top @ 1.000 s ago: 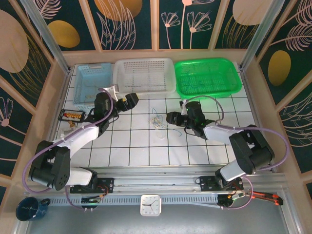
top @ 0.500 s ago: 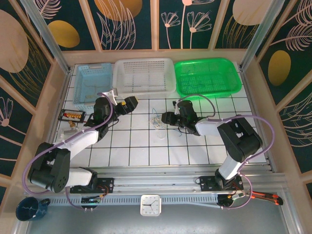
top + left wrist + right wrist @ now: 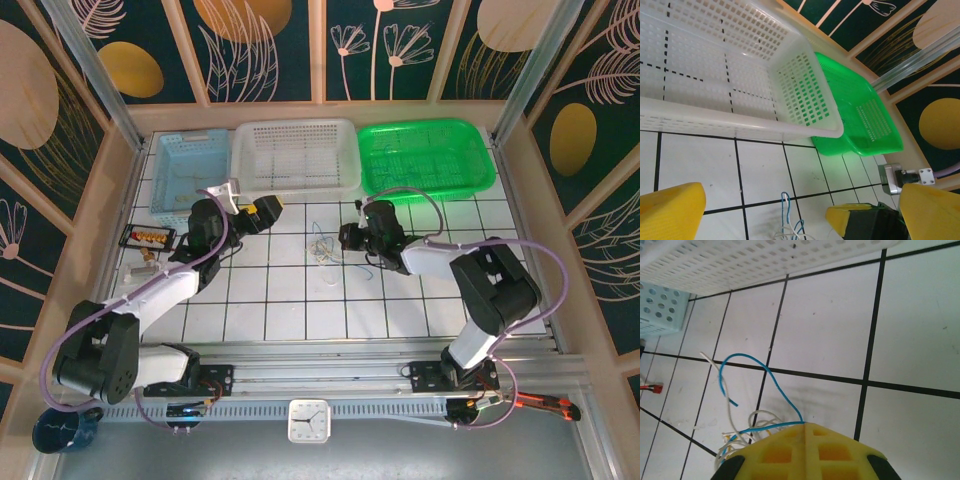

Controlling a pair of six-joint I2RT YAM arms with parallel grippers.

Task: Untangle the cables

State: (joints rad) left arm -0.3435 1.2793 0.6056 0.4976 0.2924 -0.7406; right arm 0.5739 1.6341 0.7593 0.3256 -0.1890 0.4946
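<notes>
Cables [image 3: 322,245] sit on the white tiled table [image 3: 300,300], roughly mid-table, in front of the white basket [image 3: 296,155] and between the two grippers. It's a small tangle of thin blue, whitish and yellowish wires.

Right gripper [image 3: 345,238] is low, at the right edge of the tangle. In the right wrist view its yellow fingers [image 3: 785,450] are pressed together. The blue wire [image 3: 747,360] runs straight into the seam between them, so it's pinching the cables [image 3: 760,427] by that strand. The blue wire arcs up and left from the tips. A white strand [image 3: 720,377] lies beside it, and the rest of the bundle bunches at the fingers' left side. White basket [image 3: 765,260] and blue basket [image 3: 660,307] sit at the top and left of that view.

Left gripper [image 3: 268,210] hangs left of the tangle, clear of it, jaws spread wide with nothing between them. In its wrist view the two yellow fingers [image 3: 670,212] stand far apart at the bottom corners, with the cables [image 3: 786,222] low between them on the tile. White basket [image 3: 790,80] and green basket [image 3: 855,115] lie beyond.

Blue basket [image 3: 188,170], white basket and green basket [image 3: 425,158] line the far edge.
</notes>
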